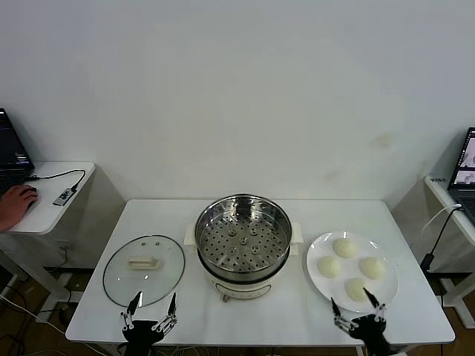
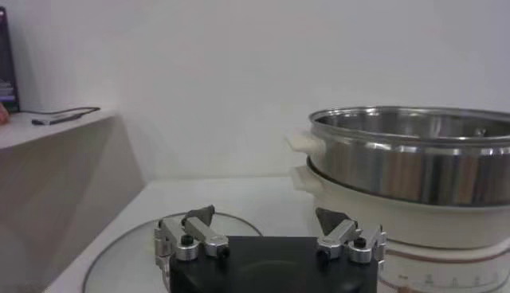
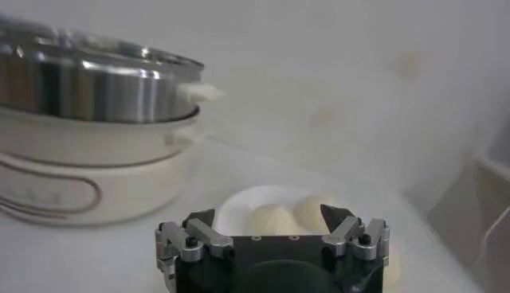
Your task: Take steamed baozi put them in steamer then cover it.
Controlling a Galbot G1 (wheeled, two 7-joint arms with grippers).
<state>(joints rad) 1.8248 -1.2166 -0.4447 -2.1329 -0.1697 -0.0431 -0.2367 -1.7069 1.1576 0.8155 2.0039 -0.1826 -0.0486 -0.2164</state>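
The steamer (image 1: 243,236) stands mid-table, a shiny steel pot with a bare perforated tray, on a cream base; its wall also fills the left wrist view (image 2: 414,159) and the right wrist view (image 3: 88,87). Several cream-white steamed baozi (image 1: 344,247) lie on a white plate (image 1: 318,248) to the steamer's right; two buns (image 3: 272,216) show past the right jaws. The glass lid (image 1: 143,270) with a cream handle lies flat left of the steamer. My left gripper (image 1: 152,305) hangs open at the lid's near rim. My right gripper (image 1: 358,308) is open just short of the plate's near edge.
The white table (image 1: 297,311) ends just behind both grippers. Side desks stand at far left (image 1: 44,200) and far right (image 1: 453,208), with laptops and cables; a person's hand (image 1: 16,202) rests on the left one.
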